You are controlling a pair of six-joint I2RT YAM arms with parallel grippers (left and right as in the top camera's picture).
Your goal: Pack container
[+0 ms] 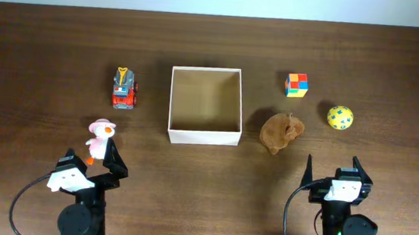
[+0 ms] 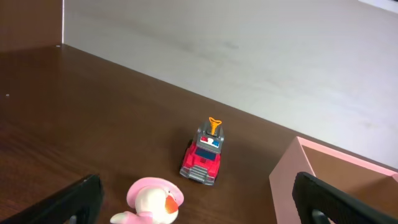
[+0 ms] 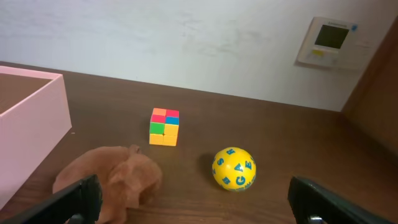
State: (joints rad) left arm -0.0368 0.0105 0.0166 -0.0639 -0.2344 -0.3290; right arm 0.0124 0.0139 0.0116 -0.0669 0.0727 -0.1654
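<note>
Sitting mid-tabletop [image 1: 32,56], the container [image 1: 202,137] lies empty, ahead of and between both arms. The left fingers [image 2: 78,200] are spread wide with the duck [image 1: 100,138] just ahead. The right fingers [image 3: 78,198] are likewise apart, nearest the plush [image 1: 280,133].

Lower half of duck toy [image 2: 152,199] and right side of container [image 2: 285,177] out of frame.
</note>
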